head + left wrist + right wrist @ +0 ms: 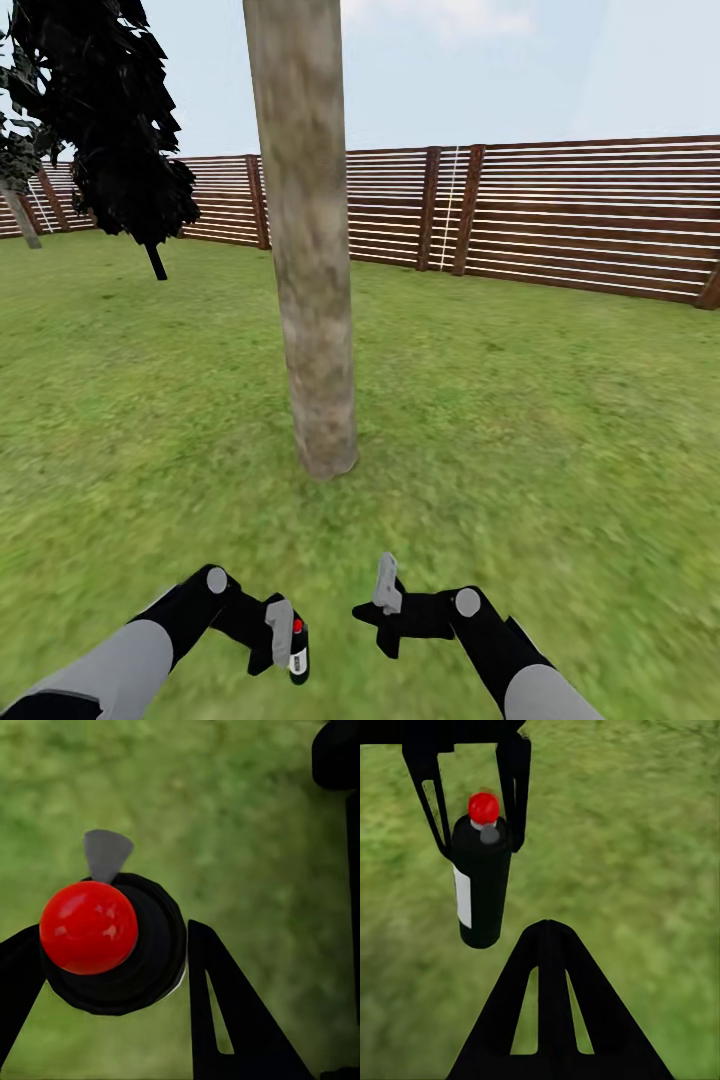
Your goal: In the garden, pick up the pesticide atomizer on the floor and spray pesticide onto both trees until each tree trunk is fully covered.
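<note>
Left tool grips atomizer; tree trunk ahead.

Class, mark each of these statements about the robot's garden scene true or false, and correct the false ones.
1. The left end effector grips the pesticide atomizer. True.
2. The atomizer has a blue top. False: its top is red.
3. The near tree trunk stands straight ahead of the robot on the grass. True.
4. The right end effector holds a second bottle. False: it holds nothing.
5. A brick wall closes off the lawn. False: a brown slatted wooden fence does.
</note>
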Motion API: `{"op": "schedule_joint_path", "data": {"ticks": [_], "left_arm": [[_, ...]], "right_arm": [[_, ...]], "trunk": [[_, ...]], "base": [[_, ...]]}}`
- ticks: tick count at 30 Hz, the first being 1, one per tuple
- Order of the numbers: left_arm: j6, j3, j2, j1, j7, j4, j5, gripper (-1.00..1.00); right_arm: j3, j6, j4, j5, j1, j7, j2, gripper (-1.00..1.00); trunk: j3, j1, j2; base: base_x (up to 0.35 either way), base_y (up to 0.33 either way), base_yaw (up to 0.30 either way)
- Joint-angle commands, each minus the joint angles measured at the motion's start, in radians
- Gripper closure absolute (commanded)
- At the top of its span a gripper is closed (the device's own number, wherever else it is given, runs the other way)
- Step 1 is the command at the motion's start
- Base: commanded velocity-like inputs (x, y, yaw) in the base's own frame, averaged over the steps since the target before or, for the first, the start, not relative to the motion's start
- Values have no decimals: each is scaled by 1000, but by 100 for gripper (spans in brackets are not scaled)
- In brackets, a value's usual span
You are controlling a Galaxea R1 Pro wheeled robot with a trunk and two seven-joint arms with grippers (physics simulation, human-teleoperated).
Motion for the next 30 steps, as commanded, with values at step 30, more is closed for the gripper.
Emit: {"op": "schedule_joint_path", "data": {"ticks": [30], "left_arm": [[2,10,-64,1,95,0,7,100]], "right_arm": [[-1,-2,-32,4,-2,5,27,100]], "trunk": [[-1,0,0]], "base": [[0,0,0]]}}
